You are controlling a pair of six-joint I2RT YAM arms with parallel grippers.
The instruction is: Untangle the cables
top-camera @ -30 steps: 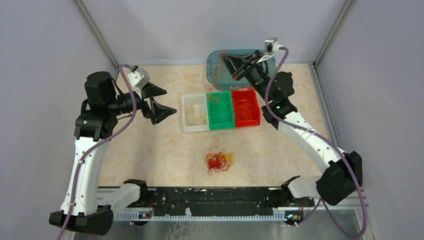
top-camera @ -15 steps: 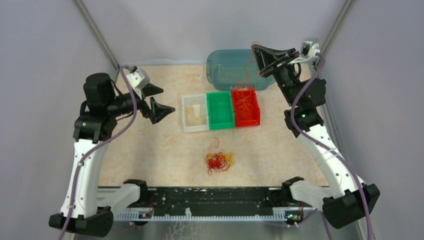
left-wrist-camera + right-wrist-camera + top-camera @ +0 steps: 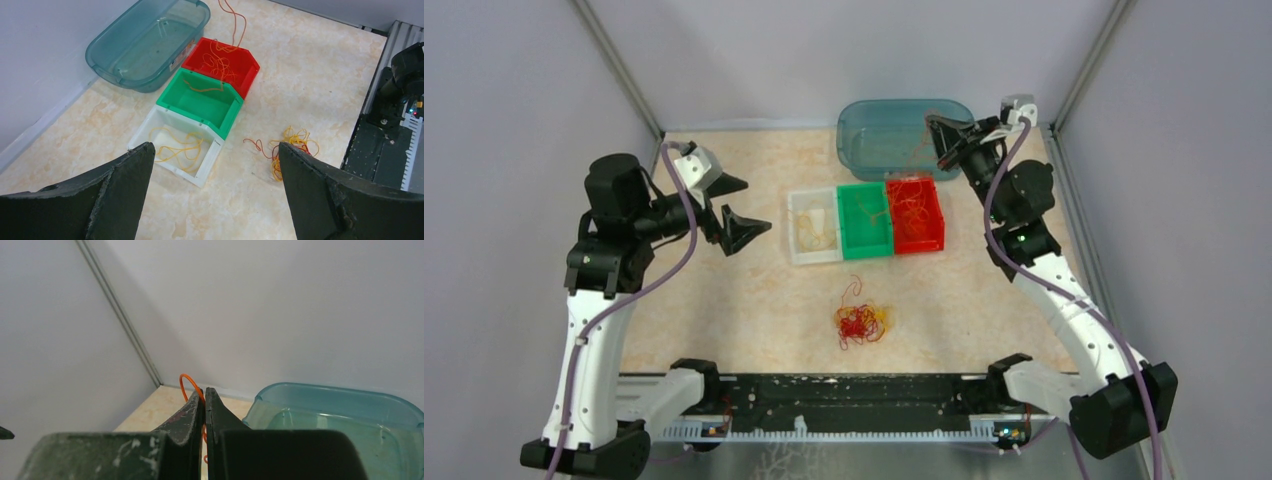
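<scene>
Your right gripper [image 3: 946, 138] is sitting further right than a second ago and is hanging just behind the red bin [image 3: 921, 246], above the teal tub [image 3: 854, 140] behind that bin. Its jaws are pressing fully together on one orange wire [image 3: 185, 382], which is trailing down into the red bin, where more loose strands are lying. Your left gripper [image 3: 739, 208] is hovering well left of the red bin, jaws spread wide, gripping nothing. The main clump of cables [image 3: 861, 322], red, orange and yellow, is lying on the table [image 3: 724, 300] in front of the green bin, well apart from both grippers. The green bin [image 3: 867, 252] and white bin [image 3: 812, 258] are standing in a row left of the red bin, the white one holding a few strands.
</scene>
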